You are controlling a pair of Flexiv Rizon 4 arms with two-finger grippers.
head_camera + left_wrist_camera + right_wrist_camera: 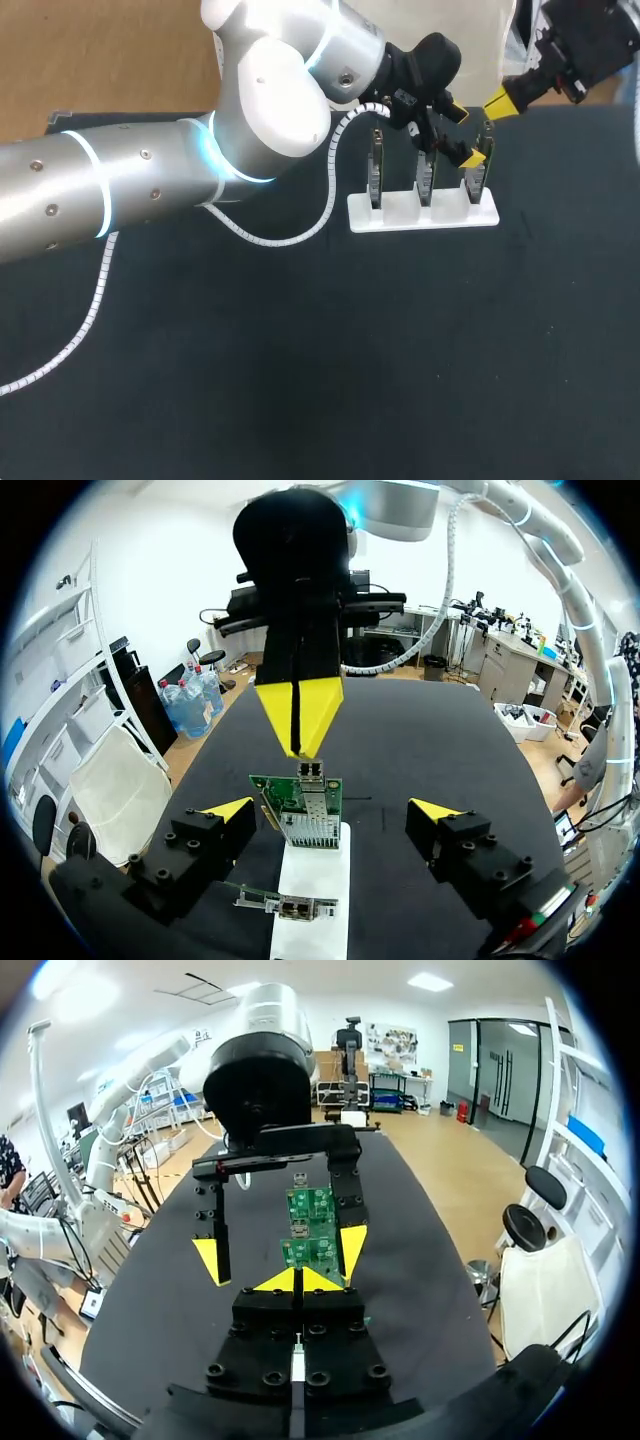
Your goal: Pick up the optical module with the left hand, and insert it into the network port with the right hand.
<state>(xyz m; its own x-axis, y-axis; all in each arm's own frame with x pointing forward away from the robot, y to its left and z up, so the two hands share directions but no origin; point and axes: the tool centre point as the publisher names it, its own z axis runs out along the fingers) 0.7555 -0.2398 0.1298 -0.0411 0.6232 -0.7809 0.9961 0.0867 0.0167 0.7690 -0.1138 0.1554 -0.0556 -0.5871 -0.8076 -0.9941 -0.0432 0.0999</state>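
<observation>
Progress looks slight, by my reading: no module is held by either arm, so the pick and the insertion are both left to do; I cannot make out a loose module anywhere, and if one sits on one of the boards (425,178) it is too small to tell apart from them. Three boards stand upright in a white stand (400,213) on the dark table (300,400); a metal port (310,770) shows at the top edge of the middle one.

Left arm comes in from its side and reaches across to the stand; left gripper (462,133) hangs over the boards with its fingers spread wide, one on each side of the row, touching nothing that I can see; from its wrist view the last board lies between the open tips. Right gripper (503,101) hovers just past the far end of the stand, pointing down at the last board, its yellow tips pressed together on nothing visible.
</observation>
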